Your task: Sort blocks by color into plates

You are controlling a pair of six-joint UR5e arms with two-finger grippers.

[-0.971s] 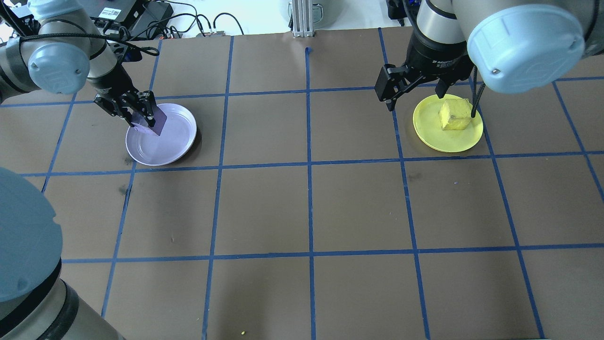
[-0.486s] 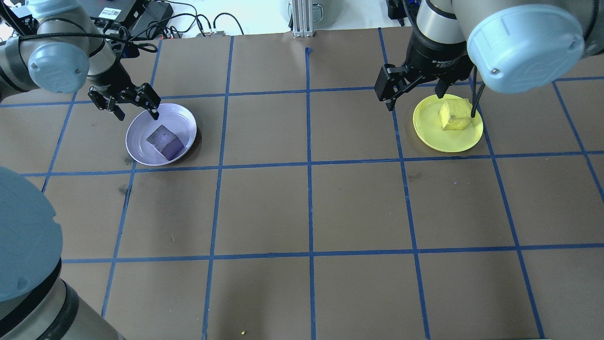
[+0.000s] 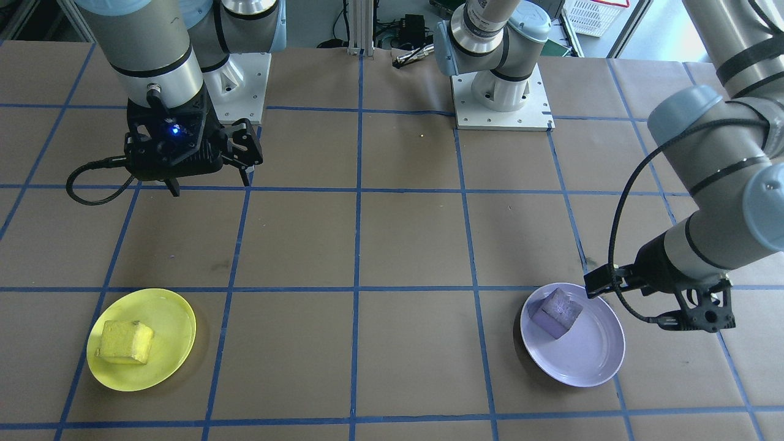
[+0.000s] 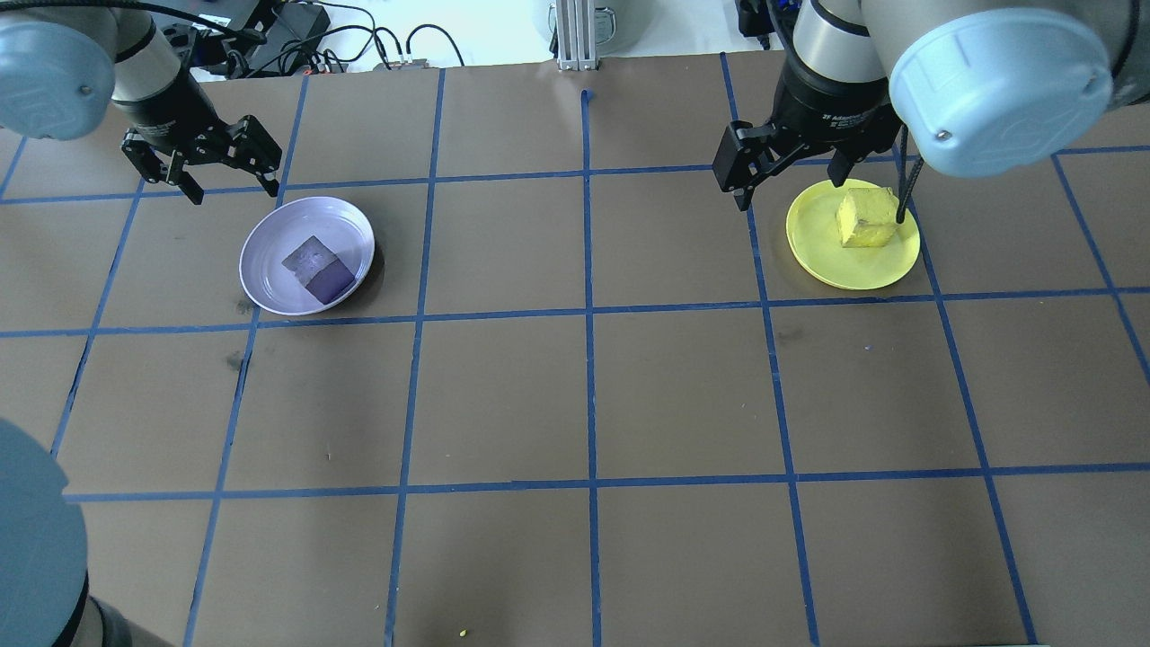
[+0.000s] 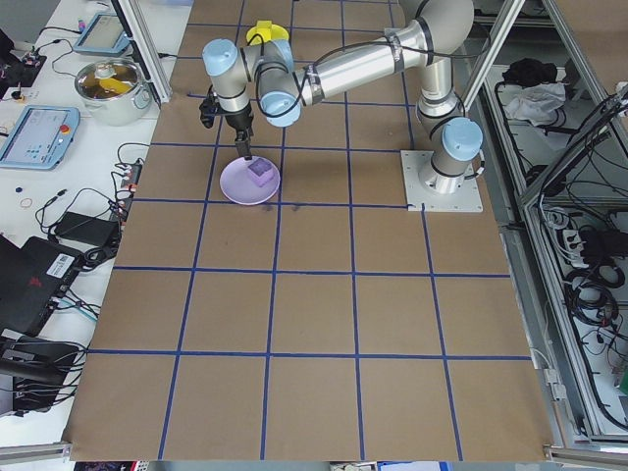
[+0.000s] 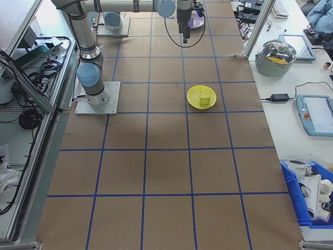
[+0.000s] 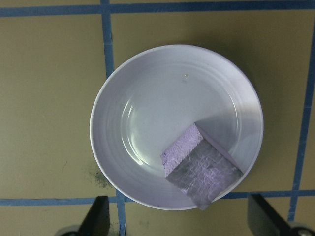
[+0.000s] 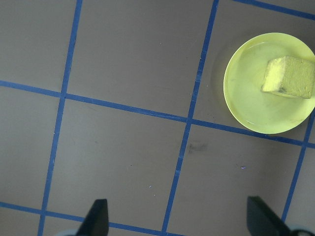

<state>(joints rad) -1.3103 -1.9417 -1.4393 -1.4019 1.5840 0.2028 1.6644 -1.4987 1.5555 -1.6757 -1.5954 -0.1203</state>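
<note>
A brown table (image 4: 584,395) marked into large squares by blue tape lines (image 4: 588,310) fills the overhead view, with cables and equipment along its far edge at the top of the frame.

In the upper left of the overhead view sits the lavender plate (image 4: 269,288). The purple block (image 4: 318,269) lies inside it, toward the plate's right side, resting flat. The left gripper (image 4: 203,168) hangs above the table just up and left of this plate, apart from it; its jaws are spread wide and hold nothing. The left wrist view looks straight down on the plate with the block in its lower right part.

In the upper right of the overhead view sits the yellow plate (image 4: 822,256). The yellow block (image 4: 866,217) rests inside it, toward the plate's upper right. The right gripper (image 4: 791,166) is raised near the plate's upper left edge; its jaws are released and empty. In the right wrist view the yellow plate and its block appear at the upper right, well away from the fingertips (image 8: 96,216) at the bottom edge.
</note>
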